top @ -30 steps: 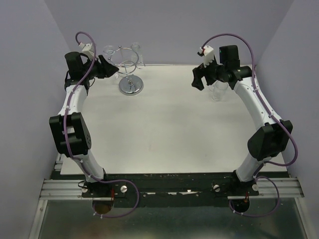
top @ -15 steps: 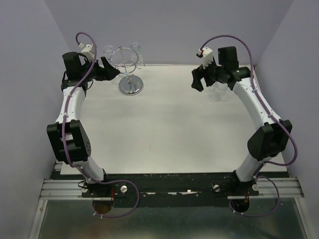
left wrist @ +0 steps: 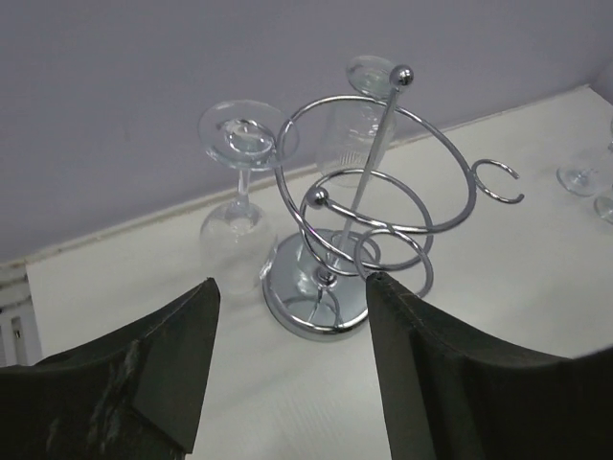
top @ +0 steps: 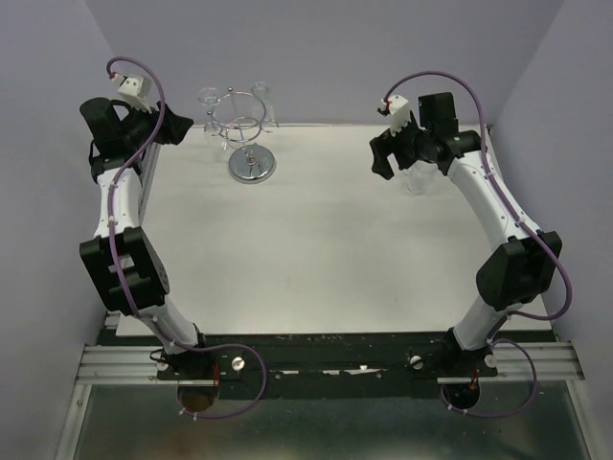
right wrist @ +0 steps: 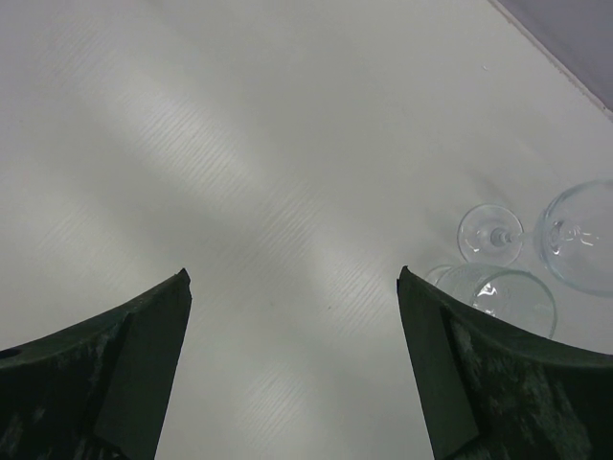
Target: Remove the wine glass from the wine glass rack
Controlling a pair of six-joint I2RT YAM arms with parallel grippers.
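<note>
Your left end effector (top: 180,126) is spread and empty, so grip the wine glass (left wrist: 239,206), hanging bowl-down at the left of the wine glass rack (left wrist: 321,311), gently by its thin stem, since it looks light, slippery and brittle.

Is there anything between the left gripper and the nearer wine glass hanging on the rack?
Nothing visible. Only bare table lies between the left gripper and that wine glass; the rack stands beside it.

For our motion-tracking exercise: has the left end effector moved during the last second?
Yes. The left end effector has drawn back leftward, away from the wine glass rack, which stands where it was; a clear gap now separates them.
</note>
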